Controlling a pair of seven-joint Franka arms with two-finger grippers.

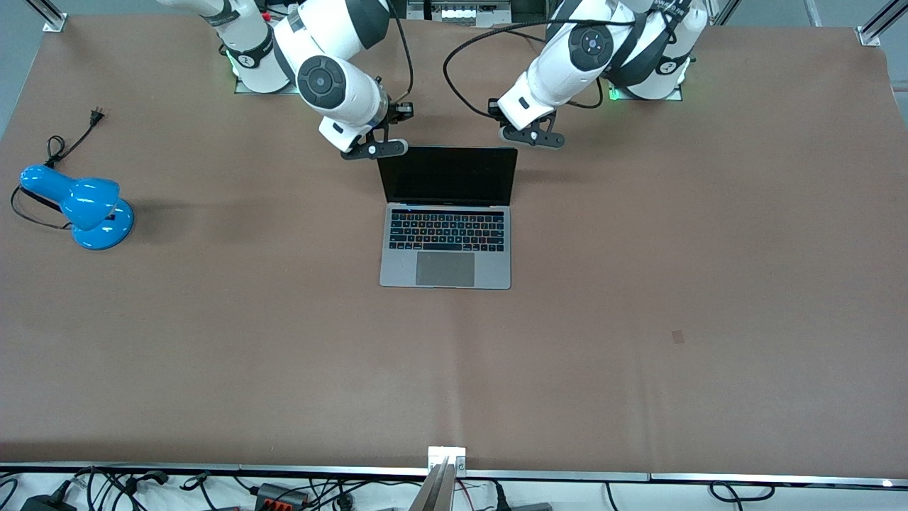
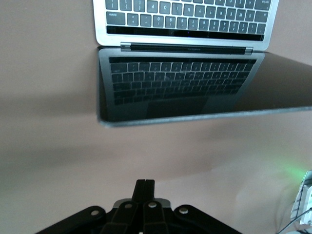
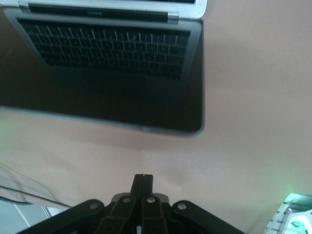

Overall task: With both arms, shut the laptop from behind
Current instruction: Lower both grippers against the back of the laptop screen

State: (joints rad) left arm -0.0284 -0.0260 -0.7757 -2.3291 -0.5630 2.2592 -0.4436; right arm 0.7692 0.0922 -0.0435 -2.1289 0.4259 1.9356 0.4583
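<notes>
The laptop (image 1: pixel 445 241) stands open at the table's middle, its black screen (image 1: pixel 448 175) upright and facing the front camera. My right gripper (image 1: pixel 376 149) is shut and empty, over the table just off the lid's top corner toward the right arm's end. My left gripper (image 1: pixel 535 138) is shut and empty, over the table just off the lid's other top corner. The left wrist view shows its gripper (image 2: pixel 145 181) short of the screen's top edge (image 2: pixel 185 117). The right wrist view shows its gripper (image 3: pixel 143 176) short of the screen's edge (image 3: pixel 146 129).
A blue desk lamp (image 1: pixel 85 206) lies toward the right arm's end of the table, its black cord and plug (image 1: pixel 96 115) trailing toward the arm bases. A metal bracket (image 1: pixel 447 454) sits on the table edge nearest the front camera.
</notes>
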